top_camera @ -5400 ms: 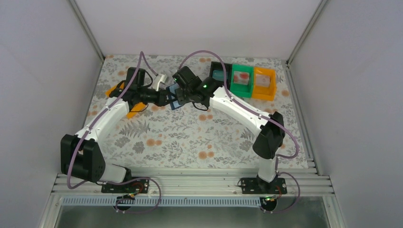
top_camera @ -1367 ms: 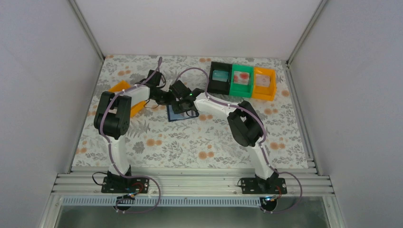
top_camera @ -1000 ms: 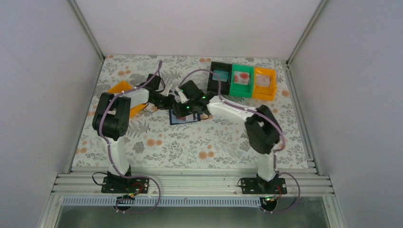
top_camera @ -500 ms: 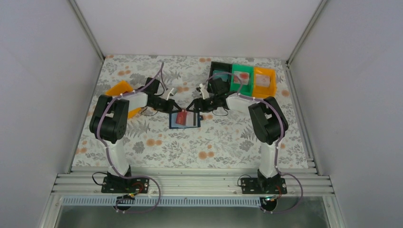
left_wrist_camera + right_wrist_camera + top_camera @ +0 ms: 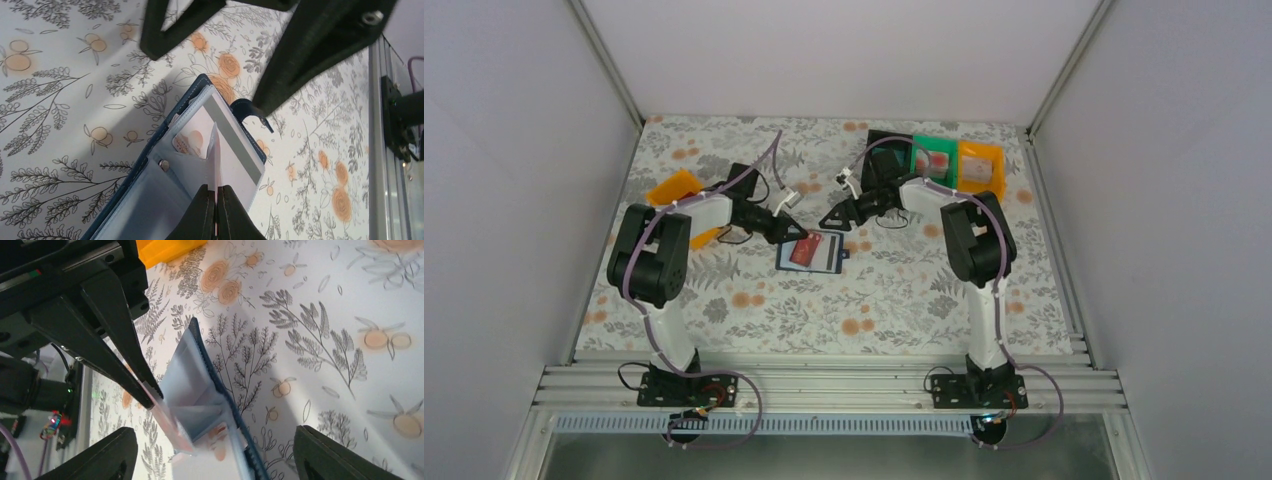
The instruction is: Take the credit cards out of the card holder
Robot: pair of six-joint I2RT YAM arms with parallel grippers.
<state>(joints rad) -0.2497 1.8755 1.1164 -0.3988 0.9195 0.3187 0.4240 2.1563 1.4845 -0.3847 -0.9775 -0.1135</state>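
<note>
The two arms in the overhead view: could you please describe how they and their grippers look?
The left arm and right arm both have white link shells between bulky black joint housings, with a purple cable looping loosely along each. The left gripper and right gripper have plain black, tapering fingers. No markings are visible.

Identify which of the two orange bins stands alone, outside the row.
The orange bin at the table's left, with no bin beside it. The other orange bin closes the row at the far right, next to the green bin.
</note>
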